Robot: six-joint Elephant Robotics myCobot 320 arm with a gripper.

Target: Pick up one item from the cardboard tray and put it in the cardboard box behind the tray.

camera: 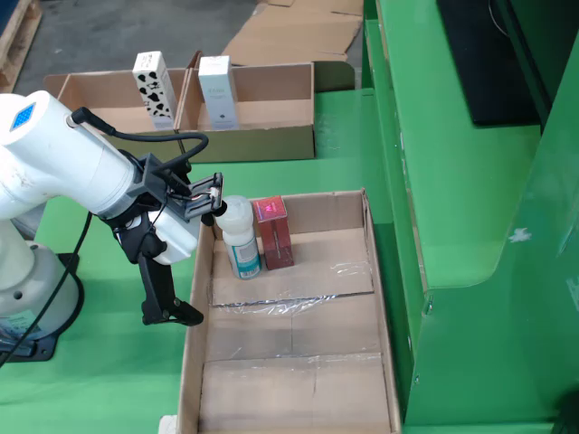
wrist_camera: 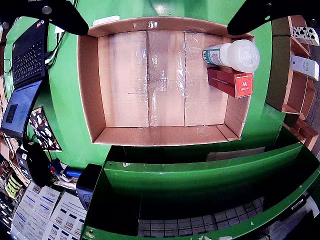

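Observation:
A long cardboard tray lies on the green table. At one end of it stand a white bottle with a teal label and a red box, side by side. They also show in the fixed view, bottle and red box, in the tray. My gripper is open and empty above the tray's edge, its black fingers spread wide. In the fixed view the gripper hangs over the tray's left wall, just left of the bottle.
A cardboard box with compartments stands behind the tray and holds a white carton and a black-and-white patterned carton. It shows at the right in the wrist view. A laptop and a green frame flank the tray.

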